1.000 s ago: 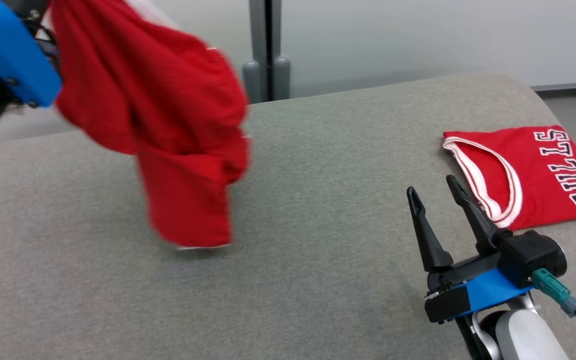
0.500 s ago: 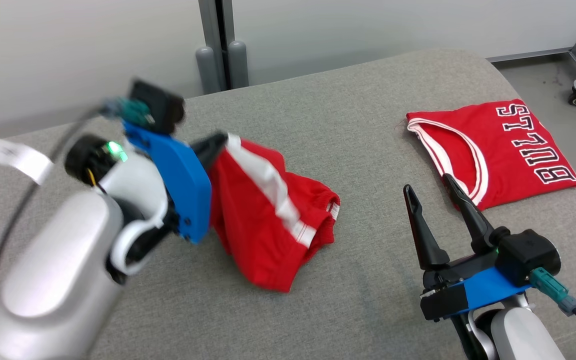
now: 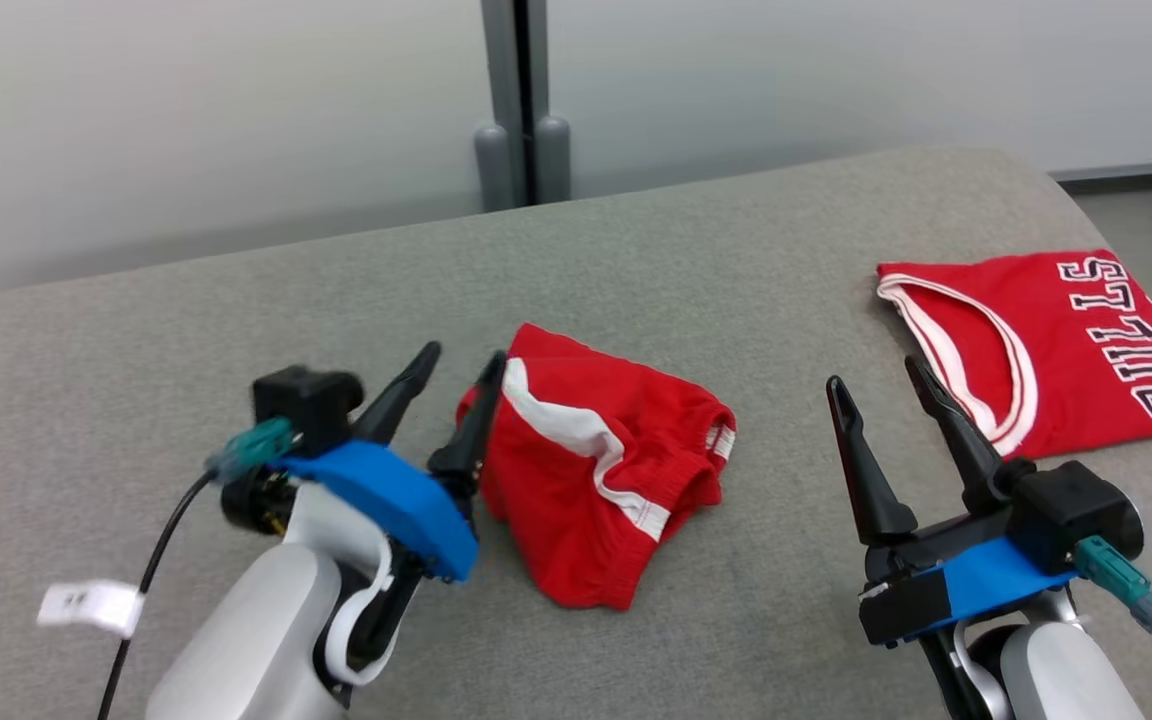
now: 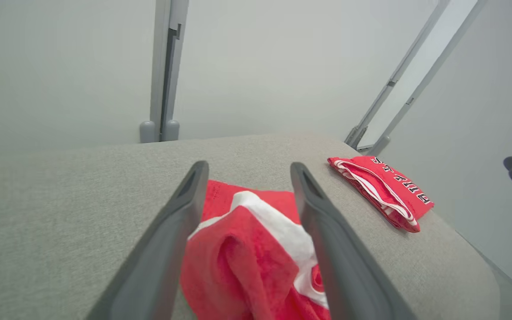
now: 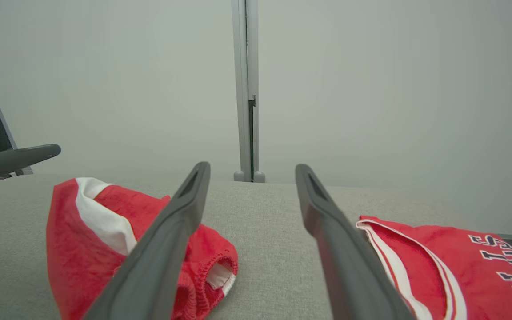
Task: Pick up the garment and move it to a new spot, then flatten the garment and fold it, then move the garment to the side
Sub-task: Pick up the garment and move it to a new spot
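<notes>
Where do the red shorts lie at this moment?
In the head view the red shorts lie crumpled near the middle of the grey surface, just beside the left pincer; the Bulls jersey lies apart on the right.

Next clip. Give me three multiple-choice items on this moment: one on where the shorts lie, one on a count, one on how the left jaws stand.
1. Where do the red shorts lie?
A) on the floor
B) draped over the post
C) crumpled on the grey surface

2. How many red garments lie on that surface?
A) one
B) two
C) three

3. How do the jaws of the left gripper stand?
A) open, at the shorts' edge
B) shut on the cloth
C) shut on nothing

Key:
1 C: the head view shows them bunched mid-surface.
2 B: the shorts and the folded BULLS jersey.
3 A: the left wrist view shows both fingers well apart, with the cloth loose between them.
</notes>
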`<state>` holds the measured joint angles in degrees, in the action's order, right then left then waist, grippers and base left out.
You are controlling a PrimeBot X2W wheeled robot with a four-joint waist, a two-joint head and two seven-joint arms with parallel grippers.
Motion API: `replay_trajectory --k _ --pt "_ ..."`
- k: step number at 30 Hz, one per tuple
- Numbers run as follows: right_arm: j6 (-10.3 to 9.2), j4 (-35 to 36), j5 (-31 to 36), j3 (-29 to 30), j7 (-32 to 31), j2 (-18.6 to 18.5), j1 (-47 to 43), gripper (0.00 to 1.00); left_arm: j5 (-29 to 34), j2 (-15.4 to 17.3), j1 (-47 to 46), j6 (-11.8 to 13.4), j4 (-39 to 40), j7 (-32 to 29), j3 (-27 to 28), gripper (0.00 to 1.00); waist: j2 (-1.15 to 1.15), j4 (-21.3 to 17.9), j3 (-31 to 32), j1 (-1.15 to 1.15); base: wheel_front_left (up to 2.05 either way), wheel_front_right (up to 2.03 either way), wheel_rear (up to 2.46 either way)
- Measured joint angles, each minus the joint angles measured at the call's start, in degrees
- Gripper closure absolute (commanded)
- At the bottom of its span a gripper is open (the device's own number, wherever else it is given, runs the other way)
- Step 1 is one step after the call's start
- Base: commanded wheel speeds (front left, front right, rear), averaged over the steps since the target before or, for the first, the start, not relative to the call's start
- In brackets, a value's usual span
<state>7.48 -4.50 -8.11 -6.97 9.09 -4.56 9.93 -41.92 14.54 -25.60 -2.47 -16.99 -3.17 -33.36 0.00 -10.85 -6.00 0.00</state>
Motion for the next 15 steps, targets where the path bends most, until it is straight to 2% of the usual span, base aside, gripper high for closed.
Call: replay_trajectory --k 9,15 --pt "0.01 1.71 -0.01 -0.05 -2.53 -0.77 -2.51 0.0 0.08 1.77 8.96 2.89 0.12 15.24 6.6 0.0 0.0 4.04 2.41 -0.01 0.0 0.0 0.0" --pt "0.01 1.79 -0.36 -0.19 -3.47 -0.68 -3.53 0.0 1.0 3.25 15.19 5.82 1.14 17.93 12.38 0.0 0.0 5.32 2.82 -0.01 0.0 0.0 0.0"
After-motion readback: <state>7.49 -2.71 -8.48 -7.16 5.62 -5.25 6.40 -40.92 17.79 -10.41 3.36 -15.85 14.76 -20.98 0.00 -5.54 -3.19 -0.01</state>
